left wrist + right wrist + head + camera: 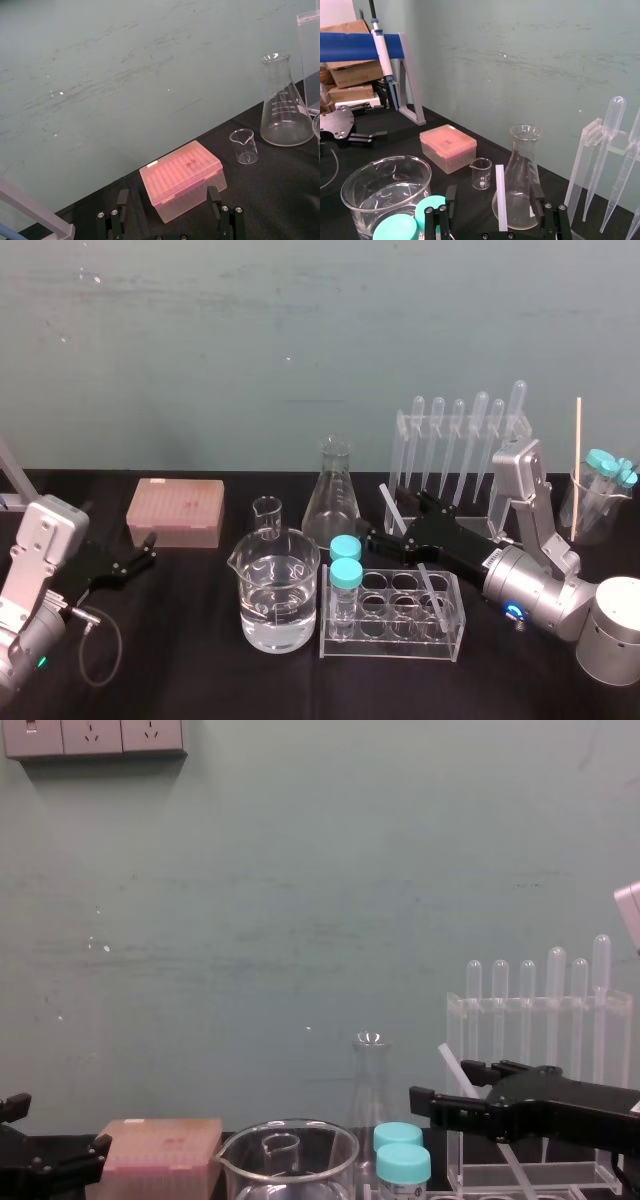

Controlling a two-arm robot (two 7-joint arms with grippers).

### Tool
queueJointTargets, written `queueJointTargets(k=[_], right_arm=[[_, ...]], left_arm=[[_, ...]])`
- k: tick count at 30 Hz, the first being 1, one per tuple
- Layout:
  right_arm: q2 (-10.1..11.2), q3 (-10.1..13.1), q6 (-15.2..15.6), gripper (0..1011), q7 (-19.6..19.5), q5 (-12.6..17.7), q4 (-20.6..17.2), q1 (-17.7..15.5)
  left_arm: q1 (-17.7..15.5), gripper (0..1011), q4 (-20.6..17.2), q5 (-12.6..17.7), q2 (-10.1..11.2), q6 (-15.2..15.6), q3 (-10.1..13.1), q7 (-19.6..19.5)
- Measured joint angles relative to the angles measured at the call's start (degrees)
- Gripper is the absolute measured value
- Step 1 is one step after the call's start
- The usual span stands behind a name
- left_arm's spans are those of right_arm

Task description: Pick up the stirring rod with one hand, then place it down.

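Note:
The stirring rod [434, 598] is a thin translucent white stick. It leans with its lower end in the clear tube rack [392, 642] and its upper end tilted back and to the left. My right gripper [400, 522] reaches in from the right around the rod's upper part. In the right wrist view the rod [500, 200] stands between the two black fingers [538, 196], which sit wide apart and clear of it, so the gripper is open. From the chest view the rod [447, 1058] pokes up past the right gripper [445, 1088]. My left gripper [140, 556] rests open at the far left, holding nothing.
A large beaker of water [277, 590], a small beaker [267, 515] and a conical flask [335, 495] stand left of the rack. Two teal-capped tubes [346, 562] sit in the rack's left end. A pink tip box [175, 512] lies at the left, with a pipette stand [460, 440] to its left.

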Motion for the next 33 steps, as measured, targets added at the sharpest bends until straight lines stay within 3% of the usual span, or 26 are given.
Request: queueJointTargets(k=[15,17,25,27,33], right_arm=[[0.1,-0.1,-0.1,536,0.1,0.1,-0.1,0.0],[0.1,-0.1,-0.1,431,0.1,0.0,-0.1,0.0],[0.1,-0.1,-0.2,218,0.0,0.0,-0.1,0.0],[0.1,-0.1,-0.2,113,0.0,0.0,-0.1,0.0],[0.1,-0.1,-0.2,70,0.0,0.0,-0.1,0.0]], left_arm=[[0.0,1000,0.0,0.0,0.0,0.0,0.0,0.0],[0.0,1000,0.0,0.0,0.0,0.0,0.0,0.0],[0.0,1000,0.0,0.0,0.0,0.0,0.0,0.0],[0.0,1000,0.0,0.0,0.0,0.0,0.0,0.0],[0.0,1000,0.0,0.0,0.0,0.0,0.0,0.0]])
